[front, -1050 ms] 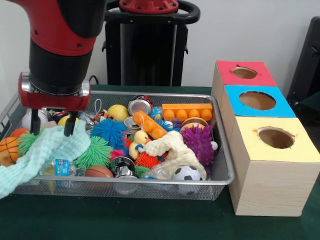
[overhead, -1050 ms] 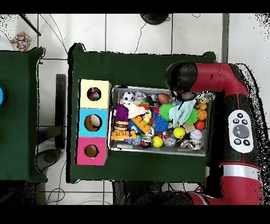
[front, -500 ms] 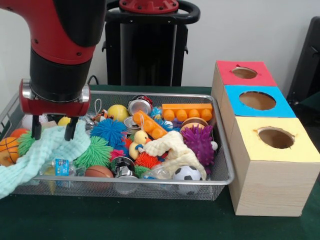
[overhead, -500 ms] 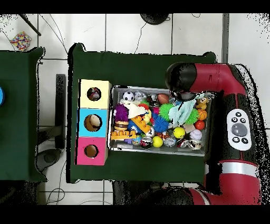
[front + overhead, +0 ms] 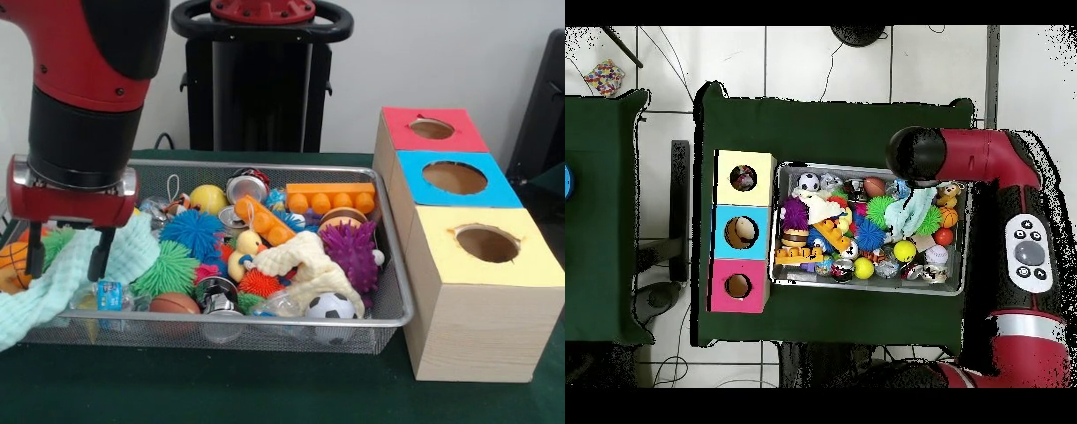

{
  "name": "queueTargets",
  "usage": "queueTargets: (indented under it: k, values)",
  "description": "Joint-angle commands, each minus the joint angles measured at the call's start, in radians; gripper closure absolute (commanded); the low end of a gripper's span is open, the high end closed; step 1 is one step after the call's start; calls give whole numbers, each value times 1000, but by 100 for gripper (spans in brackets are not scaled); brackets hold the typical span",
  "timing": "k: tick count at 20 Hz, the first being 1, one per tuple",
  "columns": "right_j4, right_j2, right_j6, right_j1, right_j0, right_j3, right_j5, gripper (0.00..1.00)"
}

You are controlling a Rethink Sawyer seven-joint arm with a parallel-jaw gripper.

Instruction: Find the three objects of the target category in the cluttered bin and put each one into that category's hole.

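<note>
**Currently: open gripper over the mint cloth**

Presently the gripper hangs above the left end of the wire bin, its two fingers spread apart and gripping nothing. Beneath them the mint cloth drapes over the bin's left rim. Beside the bin stands the wooden box with red, blue and yellow holes; small objects lie inside the holes in the overhead view.

Bin: fine wire mesh, metal. Towel: mint waffle-weave cloth. Box: pale raw wood. Surface: matt green cloth.
</note>
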Motion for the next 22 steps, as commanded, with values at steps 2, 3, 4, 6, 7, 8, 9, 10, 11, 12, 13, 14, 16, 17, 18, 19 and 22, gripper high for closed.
queueTargets:
  k: [2, 3, 4, 6, 7, 8, 9, 10, 11, 12, 13, 14, 16, 17, 18, 19, 22]
  values:
    - [-45, 17, -167, 3, -9, 81, 33, 0]
    - [-43, 17, -162, 12, -10, 76, 36, 0]
    - [-41, 16, -157, 20, -10, 70, 39, 0]
    - [-39, 3, -135, 35, -2, 53, 68, 0]
    - [-37, 0, -133, 38, -1, 50, 82, 0]
    - [-36, -3, -132, 40, 5, 44, 100, 0]
    - [-35, -6, -132, 41, 8, 41, 113, 0]
    - [-35, -9, -133, 41, 11, 37, 126, 0]
    - [-31, -9, -132, 43, 12, 35, 136, 0]
    - [-27, -9, -129, 46, 15, 26, 153, 0]
    - [-24, -12, -127, 48, 18, 20, 169, 0]
    - [-23, -18, -124, 48, 22, 15, 191, 0]
    - [-23, -28, -116, 51, 32, -1, 235, 0]
    - [-24, -30, -115, 55, 36, -10, 253, 0]
    - [-22, -26, -119, 57, 36, -11, 260, 0]
    - [-22, -25, -121, 59, 36, -13, 266, 0]
    - [-23, -24, -114, 51, 33, -6, 262, 0]
